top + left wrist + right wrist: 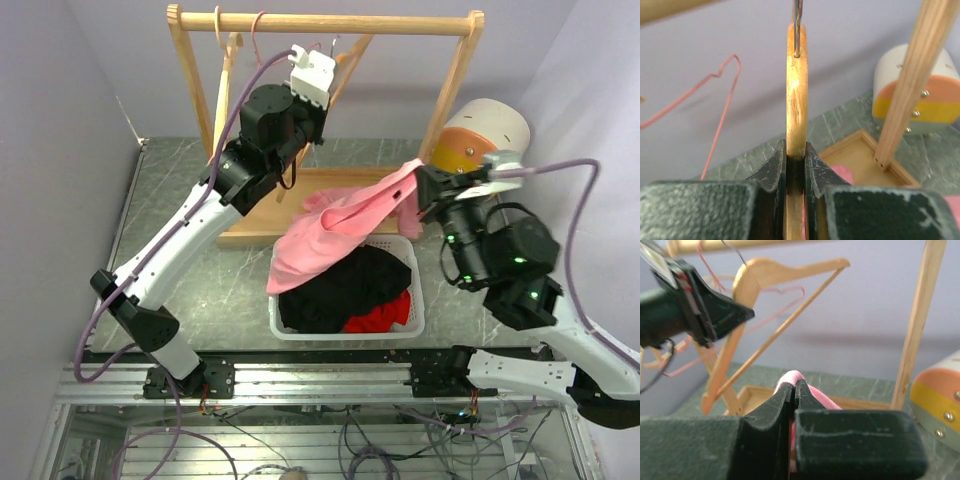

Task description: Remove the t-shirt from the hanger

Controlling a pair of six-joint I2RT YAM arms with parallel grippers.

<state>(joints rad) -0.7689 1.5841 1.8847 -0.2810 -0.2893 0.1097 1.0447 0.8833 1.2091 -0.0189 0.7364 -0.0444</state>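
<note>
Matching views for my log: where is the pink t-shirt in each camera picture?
Top external: pink t-shirt at centre, hanging from the right gripper over the basket.
Left wrist: small pink patch low, right of the clamped wooden hanger.
Right wrist: fold pinched by that gripper, low centre.
Shared landmark: the white, orange and yellow drum, right in all three.

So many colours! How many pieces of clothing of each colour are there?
Pink: 1, the t-shirt, pinched in the right gripper
Black: 1 heap in the basket; whether it is more than one piece cannot be told
Red: 1, also in the basket
Total: at least 3
</note>
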